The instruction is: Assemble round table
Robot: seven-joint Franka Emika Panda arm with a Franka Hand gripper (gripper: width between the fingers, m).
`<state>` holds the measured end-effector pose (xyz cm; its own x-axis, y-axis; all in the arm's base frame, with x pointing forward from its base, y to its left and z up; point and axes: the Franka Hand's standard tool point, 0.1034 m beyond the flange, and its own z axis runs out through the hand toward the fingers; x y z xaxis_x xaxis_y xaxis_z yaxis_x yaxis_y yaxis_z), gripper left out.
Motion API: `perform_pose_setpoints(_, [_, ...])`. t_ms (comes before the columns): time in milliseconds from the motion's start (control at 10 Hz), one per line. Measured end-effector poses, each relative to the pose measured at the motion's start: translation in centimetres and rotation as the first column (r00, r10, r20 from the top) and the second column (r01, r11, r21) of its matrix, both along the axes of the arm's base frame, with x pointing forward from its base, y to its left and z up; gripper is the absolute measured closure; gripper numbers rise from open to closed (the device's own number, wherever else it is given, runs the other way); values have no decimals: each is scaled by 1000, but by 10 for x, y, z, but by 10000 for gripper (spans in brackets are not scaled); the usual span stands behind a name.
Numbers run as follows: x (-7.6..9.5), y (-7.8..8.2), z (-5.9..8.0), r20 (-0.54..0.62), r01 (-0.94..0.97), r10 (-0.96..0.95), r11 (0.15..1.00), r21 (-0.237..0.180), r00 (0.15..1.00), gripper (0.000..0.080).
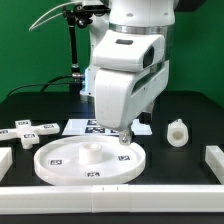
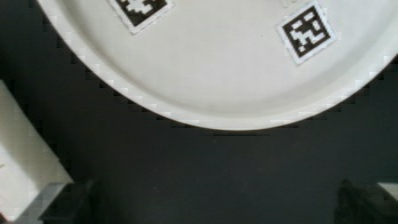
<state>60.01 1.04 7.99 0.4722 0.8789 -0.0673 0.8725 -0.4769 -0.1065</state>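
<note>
Both jaws of the gripper (image 1: 125,138) are being held wide apart, empty, and are probably best being held still above the table beside the big round disc (image 1: 108,166).

We log this as a robotics lab bench, a test rig rather than a lived-in room. A white robot arm (image 1: 125,70) stands over a matte black table (image 1: 190,110), with plain white blocks (image 1: 215,158) set along its edges. Behind, we note a flat green backdrop (image 1: 30,40) and a black equipment stand (image 1: 72,55). A marker board (image 1: 82,127) lies flat on the table, partly hidden by the arm. Printed black-and-white square tags (image 1: 55,159) sit on the round white disc (image 1: 75,169) and on the smaller white parts (image 1: 28,141) beside it. In the wrist view we see such tags (image 2: 306,33) close, crisp against white plastic.
</note>
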Motion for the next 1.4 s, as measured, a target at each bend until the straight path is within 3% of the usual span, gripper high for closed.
perform_pose_setpoints(600, [3, -3, 1, 25, -36, 36, 999, 5, 999, 150])
perform_pose_setpoints(700, [3, -17, 2, 110, -99, 97, 995, 6, 989, 150])
perform_pose_setpoints(900, [-21, -40, 4, 165, -149, 147, 989, 0, 975, 150])
perform_pose_setpoints(1000, [-28, -43, 0, 152, -141, 139, 990, 2, 979, 150])
perform_pose_setpoints(1400, [-26, -43, 0, 152, -144, 142, 990, 2, 978, 150])
